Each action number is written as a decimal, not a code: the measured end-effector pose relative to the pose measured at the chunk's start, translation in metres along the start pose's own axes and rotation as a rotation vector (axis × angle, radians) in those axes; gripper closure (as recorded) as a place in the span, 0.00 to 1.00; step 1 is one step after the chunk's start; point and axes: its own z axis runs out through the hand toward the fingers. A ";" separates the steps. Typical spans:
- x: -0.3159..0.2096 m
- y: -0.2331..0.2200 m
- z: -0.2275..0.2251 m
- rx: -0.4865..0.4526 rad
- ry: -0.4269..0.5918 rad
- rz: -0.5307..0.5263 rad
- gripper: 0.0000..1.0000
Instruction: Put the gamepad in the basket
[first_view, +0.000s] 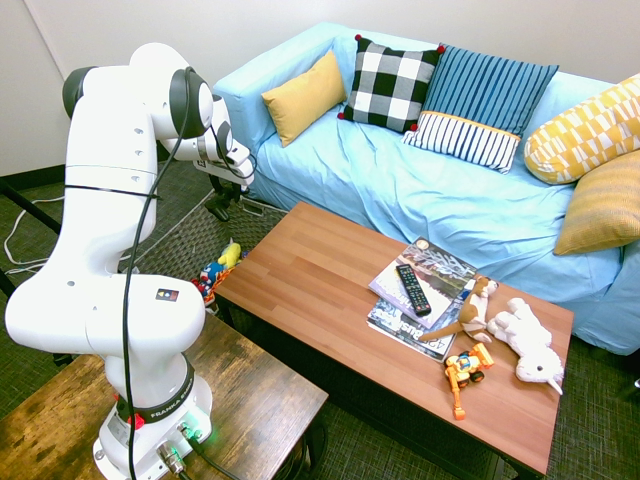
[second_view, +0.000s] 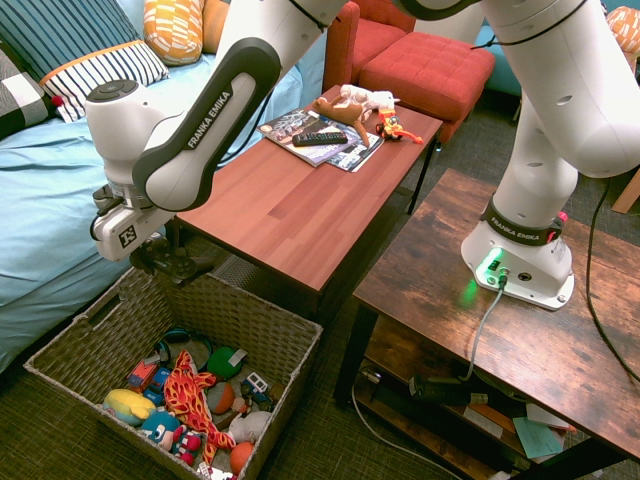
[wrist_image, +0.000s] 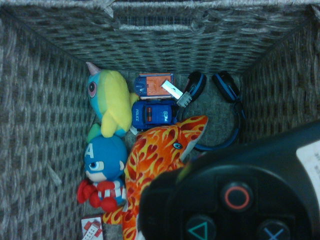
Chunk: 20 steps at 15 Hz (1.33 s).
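Observation:
My gripper (second_view: 168, 258) hangs just above the grey woven basket (second_view: 262, 318), near the side closest to the coffee table, and is shut on the black gamepad (second_view: 186, 268). The first exterior view shows the gripper (first_view: 222, 203) low beside the sofa's end, above the basket (first_view: 185, 245), which the arm partly hides. In the wrist view the gamepad (wrist_image: 240, 200) fills the lower right, its circle, triangle and cross buttons and a pale patch showing. Below it lies the basket floor (wrist_image: 210, 117).
The basket holds several toys: an orange flame-patterned plush (wrist_image: 157, 152), a blue-headed doll (wrist_image: 102, 160), a yellow-green plush (wrist_image: 112, 100), a toy police car (wrist_image: 155, 114). The coffee table (first_view: 320, 290) carries magazines, a TV remote (first_view: 412, 289) and plush animals. The blue sofa (first_view: 430, 190) stands behind it.

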 end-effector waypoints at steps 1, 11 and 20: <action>-0.004 -0.004 0.017 -0.007 -0.008 -0.001 1.00; -0.075 -0.028 0.181 -0.063 -0.129 0.070 1.00; -0.091 -0.041 0.212 -0.105 -0.158 0.052 0.00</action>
